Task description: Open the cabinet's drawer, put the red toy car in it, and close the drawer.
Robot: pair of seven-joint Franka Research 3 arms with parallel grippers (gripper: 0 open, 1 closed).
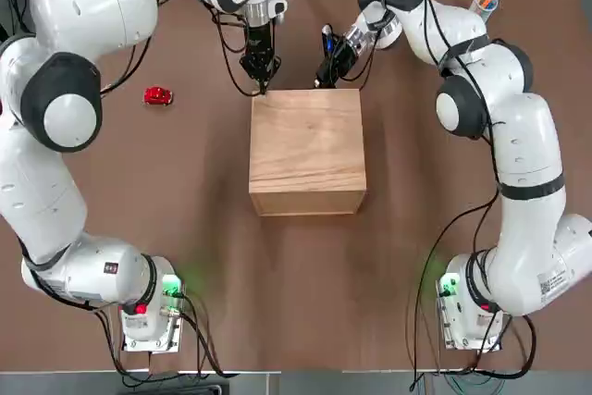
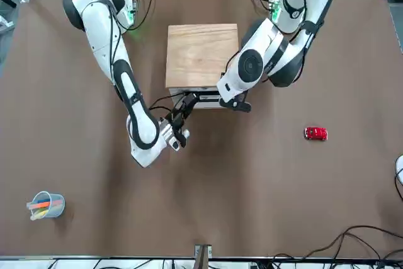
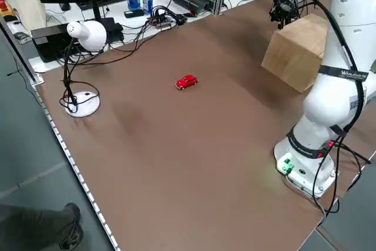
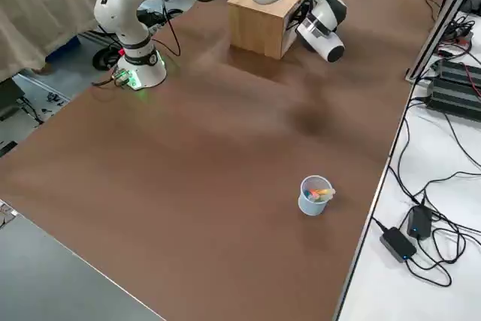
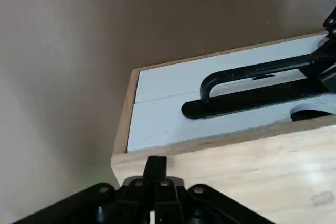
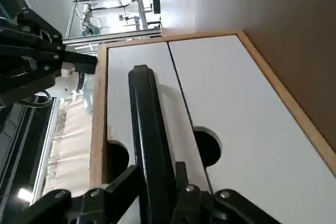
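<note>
No readable text — labels too small.

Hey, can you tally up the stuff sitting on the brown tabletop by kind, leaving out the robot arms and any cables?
Light wooden box-shaped cabinet with white drawer fronts: 1
Small glossy red toy car: 1
Pale blue plastic-looking cup holding colourful sticks: 1
White round-based stand with a rounded white head: 1
Total: 4

White, rounded arm segments (image 1: pixel 532 150) with black joint bands, black cables and green-lit bases.
</note>
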